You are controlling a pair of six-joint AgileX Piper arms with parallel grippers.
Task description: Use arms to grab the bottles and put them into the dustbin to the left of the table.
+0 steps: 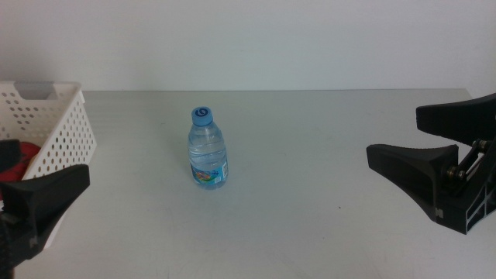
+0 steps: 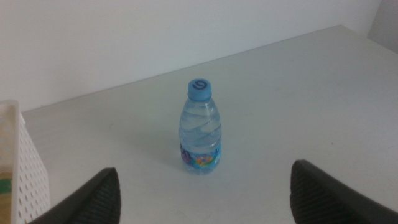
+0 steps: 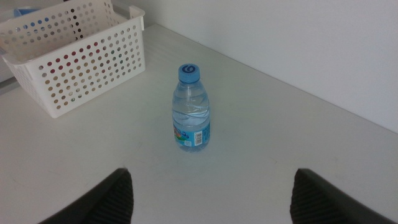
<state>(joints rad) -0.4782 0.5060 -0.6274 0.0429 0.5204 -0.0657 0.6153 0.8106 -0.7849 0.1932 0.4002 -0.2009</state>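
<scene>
A small clear water bottle [image 1: 208,147] with a blue cap stands upright on the pale table [image 1: 310,217], left of centre. The white perforated dustbin [image 1: 46,124] sits at the table's left edge, and something red [image 1: 23,160] shows inside it. My left gripper [image 1: 46,167] is raised at the near left, beside the dustbin, open and holding nothing. In the left wrist view the bottle [image 2: 201,127] stands ahead of that gripper [image 2: 204,167], apart from its jaws. My right gripper [image 1: 395,133] is at the right side, open and well away from the bottle [image 3: 191,109].
A white wall runs behind the table's far edge. In the right wrist view the dustbin [image 3: 81,62] lies beyond the bottle, with red showing through its holes. Bare tabletop lies between the bottle and the right gripper [image 3: 211,173].
</scene>
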